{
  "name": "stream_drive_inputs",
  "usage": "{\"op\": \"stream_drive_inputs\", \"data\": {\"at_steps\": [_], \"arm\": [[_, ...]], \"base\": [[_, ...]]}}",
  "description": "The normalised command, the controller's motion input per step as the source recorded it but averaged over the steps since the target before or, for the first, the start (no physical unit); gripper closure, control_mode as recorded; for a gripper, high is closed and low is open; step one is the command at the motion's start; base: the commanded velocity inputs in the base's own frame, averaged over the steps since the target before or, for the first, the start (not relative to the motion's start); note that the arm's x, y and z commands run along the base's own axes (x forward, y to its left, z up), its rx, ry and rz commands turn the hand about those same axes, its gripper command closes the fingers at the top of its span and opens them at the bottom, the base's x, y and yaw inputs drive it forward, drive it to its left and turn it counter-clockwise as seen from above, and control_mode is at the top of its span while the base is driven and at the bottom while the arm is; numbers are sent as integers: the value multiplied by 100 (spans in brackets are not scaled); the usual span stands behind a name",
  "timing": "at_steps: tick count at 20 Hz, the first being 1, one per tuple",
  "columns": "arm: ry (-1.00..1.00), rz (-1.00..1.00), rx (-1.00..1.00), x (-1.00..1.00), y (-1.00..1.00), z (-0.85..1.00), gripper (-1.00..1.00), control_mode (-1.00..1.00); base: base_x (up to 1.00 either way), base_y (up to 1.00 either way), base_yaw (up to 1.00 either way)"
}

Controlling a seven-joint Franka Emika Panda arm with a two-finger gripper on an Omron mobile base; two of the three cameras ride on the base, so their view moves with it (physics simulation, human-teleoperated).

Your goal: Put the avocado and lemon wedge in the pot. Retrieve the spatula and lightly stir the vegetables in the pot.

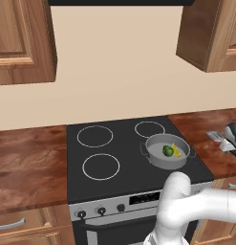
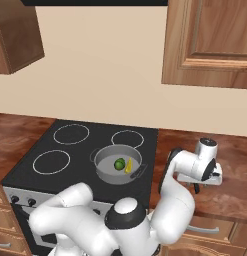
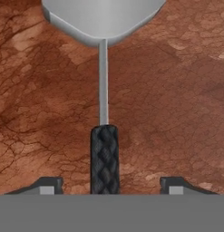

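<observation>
The spatula's dark textured handle is lying on the brown table right below the hand camera, running between the gripper's two fingertips, which are standing wide apart on either side without touching it; its thin metal shaft is leading up to the grey blade. The arm is reaching over the table right of the stove. The pot is sitting on the stove's front right burner, holding the avocado and the lemon wedge side by side.
</observation>
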Motion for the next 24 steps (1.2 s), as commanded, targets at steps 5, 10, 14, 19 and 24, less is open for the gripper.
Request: {"op": "stream_drive_inputs", "data": {"at_steps": [5,10,14,19,24], "arm": [[0,0,0,0,3,0,100,-100],[0,0,0,0,0,0,100,-100],[0,0,0,0,0,8,100,-100],[-5,-1,0,-40,4,87,100,-100],[-9,-3,0,-87,29,100,100,-100]], "base": [[0,0,0],[0,0,0],[0,0,0],[0,0,0],[0,0,0]]}}
